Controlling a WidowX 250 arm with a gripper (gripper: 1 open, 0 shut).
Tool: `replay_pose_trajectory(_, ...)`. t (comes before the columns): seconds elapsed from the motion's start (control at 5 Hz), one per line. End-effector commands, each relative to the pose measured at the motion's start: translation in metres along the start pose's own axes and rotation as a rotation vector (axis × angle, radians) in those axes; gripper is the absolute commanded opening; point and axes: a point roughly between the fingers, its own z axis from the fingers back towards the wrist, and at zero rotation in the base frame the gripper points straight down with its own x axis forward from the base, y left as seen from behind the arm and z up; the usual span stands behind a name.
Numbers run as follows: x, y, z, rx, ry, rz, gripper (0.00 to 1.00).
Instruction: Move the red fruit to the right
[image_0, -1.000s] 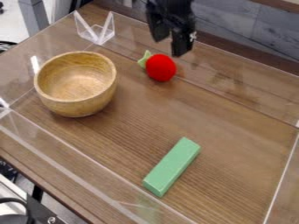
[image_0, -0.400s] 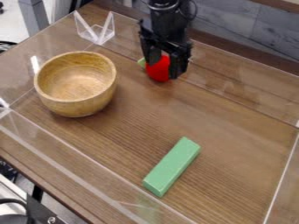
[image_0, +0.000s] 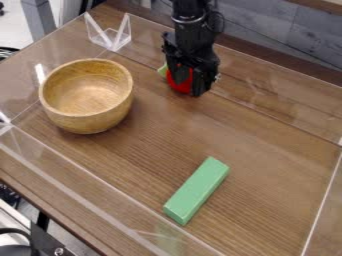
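The red fruit (image_0: 183, 81), small with a green cap toward its left, lies on the wooden table at the back centre. My gripper (image_0: 189, 86) points straight down over it. Its black fingers (image_0: 203, 78) stand in front of the fruit, one across its middle, so only a strip of red shows between them. The fruit rests on the table surface.
A wooden bowl (image_0: 78, 117) stands to the left of the fruit. A flat green block (image_0: 197, 190) lies near the front right. A clear plastic stand (image_0: 108, 34) sits at the back left. Low transparent walls (image_0: 80, 190) ring the table.
My gripper has dropped from above and behind the fruit down in front of it. Its fingers, wide apart before, have closed toward each other. The fruit has stayed in place.
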Motion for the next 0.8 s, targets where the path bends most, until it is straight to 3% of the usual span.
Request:
replay_pose_trajectory(0.0, 0.003, 0.029, 0.021, 0.027, -0.061, 0.066, 0.0)
replay_pose_trajectory(0.2, -0.003, 0.04, 0.021, 0.003, -0.062, 0.1, 0.0)
replay_pose_trajectory(0.4, -0.007, 0.039, 0.003, -0.001, -0.053, 0.107, 0.0)
replay_pose_trajectory(0.6, -0.009, 0.035, -0.013, -0.004, -0.042, 0.11, 1.0)
